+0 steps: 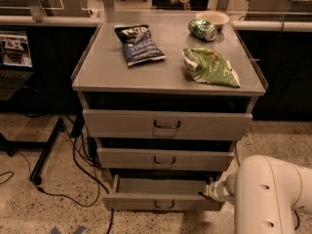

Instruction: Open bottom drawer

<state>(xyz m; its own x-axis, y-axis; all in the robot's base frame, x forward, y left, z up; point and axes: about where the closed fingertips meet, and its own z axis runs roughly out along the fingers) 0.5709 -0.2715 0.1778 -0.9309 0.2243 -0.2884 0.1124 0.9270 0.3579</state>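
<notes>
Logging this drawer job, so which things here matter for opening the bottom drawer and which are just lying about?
For the job: narrow grey metal bottom drawer, partly pulled out; white arm's gripper, at its right front corner.
Lying about: dark blue crisp bag, green crisp bag, green drinks can, pale bowl, all on the cabinet top.
</notes>
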